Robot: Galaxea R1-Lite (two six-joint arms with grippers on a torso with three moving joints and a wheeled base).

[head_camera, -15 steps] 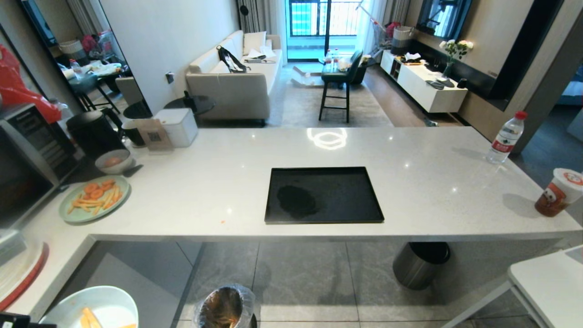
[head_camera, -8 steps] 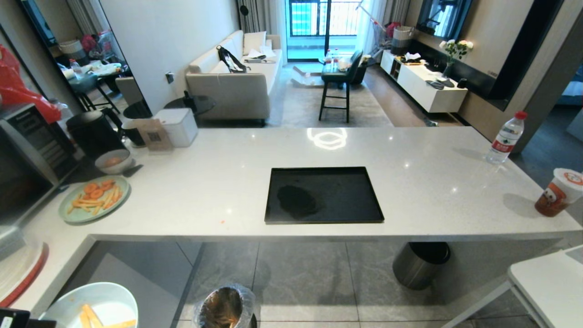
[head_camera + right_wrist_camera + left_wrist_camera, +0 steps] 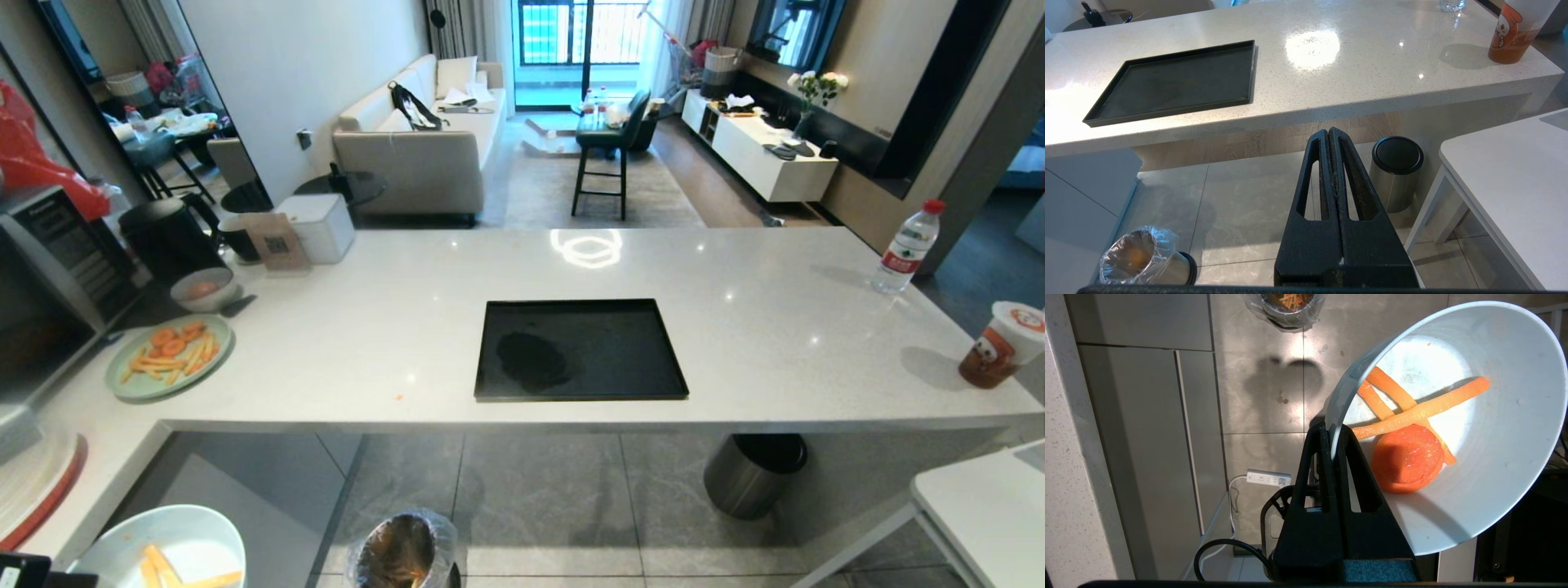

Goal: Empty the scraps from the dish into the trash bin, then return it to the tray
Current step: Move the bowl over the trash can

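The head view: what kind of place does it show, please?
Most likely a home, an open kitchen joined to a living room. A long white counter carries a black tray and a plate of carrot pieces, and behind it stand a sofa and a balcony door.

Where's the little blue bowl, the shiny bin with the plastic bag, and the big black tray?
Small pale-blue bowl [image 3: 1506,465]: left wrist view, inner wall.
Shiny metal bin with plastic bag [image 3: 402,552]: head view, inside.
Flat black rectangular tray [image 3: 620,347]: head view, on the counter.
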